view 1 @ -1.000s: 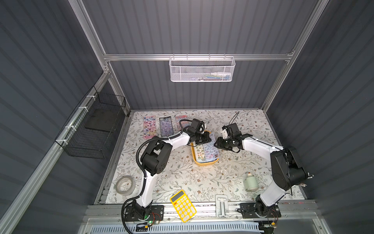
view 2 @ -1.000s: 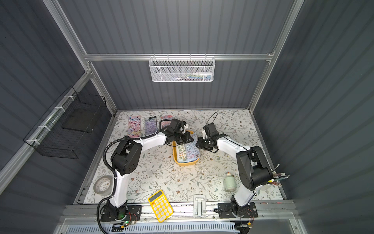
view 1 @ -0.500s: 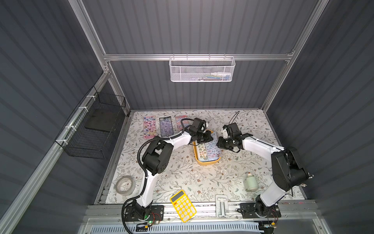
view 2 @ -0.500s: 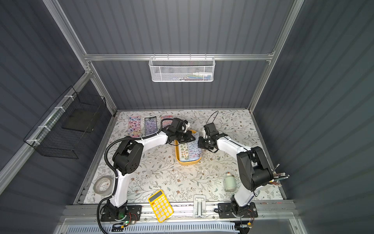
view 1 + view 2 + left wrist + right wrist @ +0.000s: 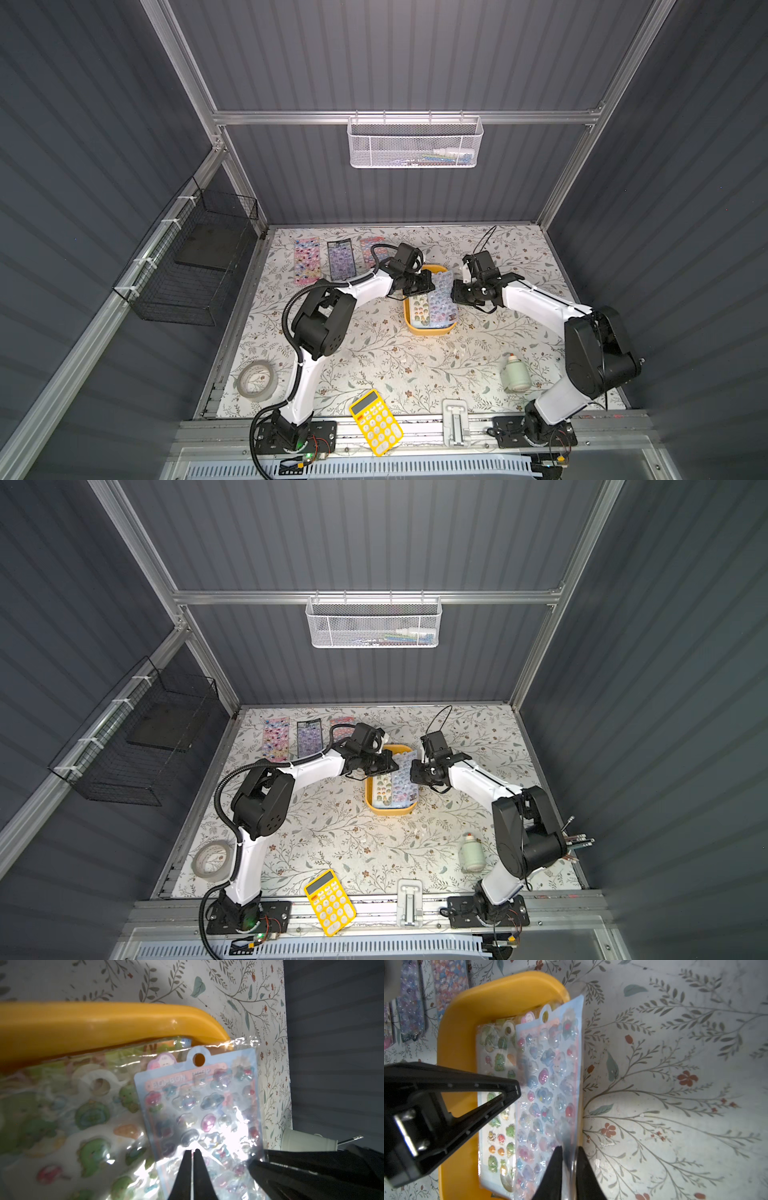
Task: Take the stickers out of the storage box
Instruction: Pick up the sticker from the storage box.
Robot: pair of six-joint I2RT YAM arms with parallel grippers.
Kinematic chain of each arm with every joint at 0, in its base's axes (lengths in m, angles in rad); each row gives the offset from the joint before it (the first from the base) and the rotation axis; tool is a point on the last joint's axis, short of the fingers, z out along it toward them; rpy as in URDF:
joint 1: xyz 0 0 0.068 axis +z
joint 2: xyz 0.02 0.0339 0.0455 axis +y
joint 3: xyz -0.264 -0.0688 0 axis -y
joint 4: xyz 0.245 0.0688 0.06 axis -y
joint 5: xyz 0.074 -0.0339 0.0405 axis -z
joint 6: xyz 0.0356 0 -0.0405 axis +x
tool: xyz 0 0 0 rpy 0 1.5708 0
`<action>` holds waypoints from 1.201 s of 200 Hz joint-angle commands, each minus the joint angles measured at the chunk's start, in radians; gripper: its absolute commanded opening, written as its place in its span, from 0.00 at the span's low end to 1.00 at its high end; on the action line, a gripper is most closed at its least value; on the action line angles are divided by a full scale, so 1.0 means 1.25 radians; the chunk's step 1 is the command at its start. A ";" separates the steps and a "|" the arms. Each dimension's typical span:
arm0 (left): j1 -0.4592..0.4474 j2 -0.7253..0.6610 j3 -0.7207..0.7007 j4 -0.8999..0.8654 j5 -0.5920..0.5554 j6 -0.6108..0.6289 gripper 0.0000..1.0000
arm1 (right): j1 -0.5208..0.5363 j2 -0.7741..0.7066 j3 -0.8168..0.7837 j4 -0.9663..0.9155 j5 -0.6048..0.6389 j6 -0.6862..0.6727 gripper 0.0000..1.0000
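Held the blue sheet (image 5: 443, 296) of stickers at a tilt over the mustard storage box (image 5: 427, 331) at mid-table; pinched its outer long edge, clear sleeve and all, between the fingers of the right gripper (image 5: 569, 1152); set the left gripper (image 5: 192, 1150), tips pressed together, against the sheet's face near the opposite edge, with no telling whether anything was caught between them; showed a green sheet (image 5: 497, 1059) lying flat in the box underneath; showed three more sheets (image 5: 341, 261) side by side on the floral table (image 5: 374, 353), toward the back on the left arm's side, well apart from the box; showed a yellow calculator (image 5: 376, 422), a tape roll (image 5: 257, 380) and a small pale green bottle (image 5: 515, 372) along the front.
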 commanded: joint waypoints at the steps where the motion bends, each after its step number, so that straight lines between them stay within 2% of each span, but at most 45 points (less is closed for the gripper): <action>1: -0.001 -0.030 -0.016 -0.047 -0.038 0.025 0.07 | -0.006 -0.014 -0.011 -0.024 0.022 -0.010 0.16; 13: -0.001 -0.032 -0.016 -0.065 -0.043 0.030 0.07 | -0.007 -0.018 -0.015 -0.024 0.025 -0.012 0.17; 19: -0.001 -0.032 -0.015 -0.074 -0.073 0.031 0.07 | -0.008 -0.017 -0.017 -0.025 0.025 -0.013 0.16; 55: -0.001 -0.023 -0.009 -0.098 -0.090 0.035 0.06 | -0.013 -0.018 -0.018 -0.029 0.017 -0.018 0.00; 107: -0.001 -0.020 -0.007 -0.102 -0.097 0.034 0.06 | -0.026 -0.043 -0.015 -0.034 0.032 -0.022 0.00; 179: -0.001 -0.021 0.008 -0.113 -0.100 0.039 0.07 | -0.109 -0.116 -0.012 -0.062 0.015 -0.043 0.00; 210: -0.001 -0.045 0.036 -0.090 -0.083 0.036 0.20 | -0.114 -0.150 0.001 -0.030 -0.044 -0.040 0.00; 240: -0.001 -0.082 0.085 -0.076 -0.072 0.051 0.41 | -0.114 -0.178 0.037 -0.026 -0.081 -0.034 0.00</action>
